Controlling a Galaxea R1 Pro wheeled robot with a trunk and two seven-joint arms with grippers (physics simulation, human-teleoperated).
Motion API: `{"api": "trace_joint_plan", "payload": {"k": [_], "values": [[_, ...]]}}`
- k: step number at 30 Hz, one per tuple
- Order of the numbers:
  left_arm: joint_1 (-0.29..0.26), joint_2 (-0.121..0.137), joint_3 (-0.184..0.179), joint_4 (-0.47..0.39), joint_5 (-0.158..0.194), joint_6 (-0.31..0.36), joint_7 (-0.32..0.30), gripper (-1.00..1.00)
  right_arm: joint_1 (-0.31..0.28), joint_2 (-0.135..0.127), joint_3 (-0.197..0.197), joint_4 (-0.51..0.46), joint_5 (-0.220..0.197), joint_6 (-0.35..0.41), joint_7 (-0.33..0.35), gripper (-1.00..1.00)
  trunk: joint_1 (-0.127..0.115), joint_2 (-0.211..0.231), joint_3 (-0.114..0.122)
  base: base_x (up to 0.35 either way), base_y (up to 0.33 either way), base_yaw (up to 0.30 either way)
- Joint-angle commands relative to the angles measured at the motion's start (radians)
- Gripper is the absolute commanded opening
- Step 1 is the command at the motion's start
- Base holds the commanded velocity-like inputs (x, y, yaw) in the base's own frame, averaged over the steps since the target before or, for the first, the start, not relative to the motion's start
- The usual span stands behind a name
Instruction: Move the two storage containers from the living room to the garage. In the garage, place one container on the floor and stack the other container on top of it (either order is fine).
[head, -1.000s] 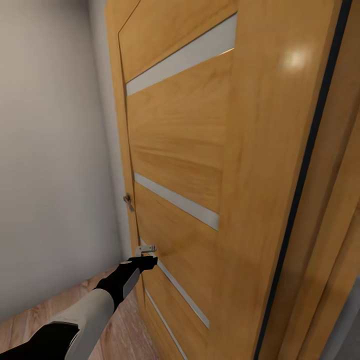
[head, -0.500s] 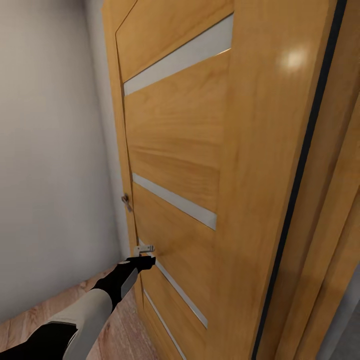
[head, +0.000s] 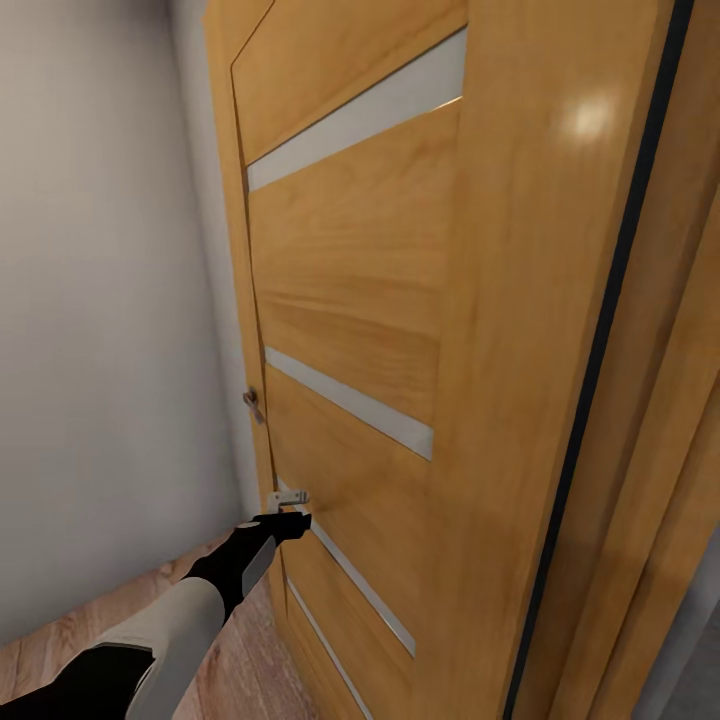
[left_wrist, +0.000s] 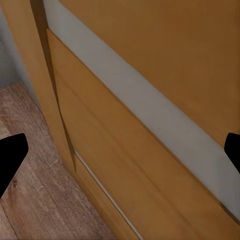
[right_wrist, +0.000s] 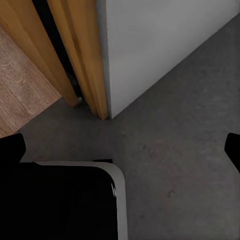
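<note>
A tall wooden door (head: 400, 330) with pale horizontal glass strips stands close in front of the robot, seen at a steep angle from the head view, with a plain white wall (head: 100, 300) to its left and a strip of light wood-plank flooring (head: 250, 660) at the bottom left. The left arm reaches forward from the lower left, and the left gripper (head: 293, 522) sits right at the door's edge; whether it touches the door is hard to tell from this angle. A small metal fitting (head: 255, 403) sits higher on the door's edge. In the left wrist view the door panel (left_wrist: 150, 100) and one glass strip are close ahead, with the two dark fingertips (left_wrist: 10, 155) at opposite edges of the picture, so the jaws stand spread wide with nothing between them. In the right wrist view the right gripper's fingertips (right_wrist: 11, 146) likewise sit far apart at the picture's edges, jaws spread, above dark grey concrete floor (right_wrist: 175, 150) where it meets the wood planks, a wooden door frame (right_wrist: 80, 65) and a white wall corner (right_wrist: 150, 45); a dark part of the robot's body (right_wrist: 55, 200) lies below. The containers appear nowhere here.
</note>
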Motion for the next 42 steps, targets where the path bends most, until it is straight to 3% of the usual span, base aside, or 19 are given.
{"api": "trace_joint_plan", "payload": {"k": [1, 23, 42], "values": [[0.0, -0.074, -0.006, -0.004, 0.022, 0.005, -0.002, 1.0, 0.0, -0.001, 0.007, -0.002, -0.011, -0.001, 0.004, 1.0, 0.0, 0.0, -0.001, 0.0, 0.0, 0.0], [0.0, -0.074, -0.006, -0.004, 0.022, 0.005, -0.002, 1.0, 0.0, -0.001, 0.007, -0.002, -0.011, 0.0, 0.004, 1.0, 0.0, 0.0, -0.001, 0.0, 0.0, 0.006], [0.0, -0.074, -0.006, -0.004, 0.022, 0.005, -0.002, 1.0, 0.0, -0.001, 0.008, -0.002, -0.011, 0.0, 0.004, 1.0, 0.0, 0.0, -0.001, 0.0, 0.0, 0.262]]}}
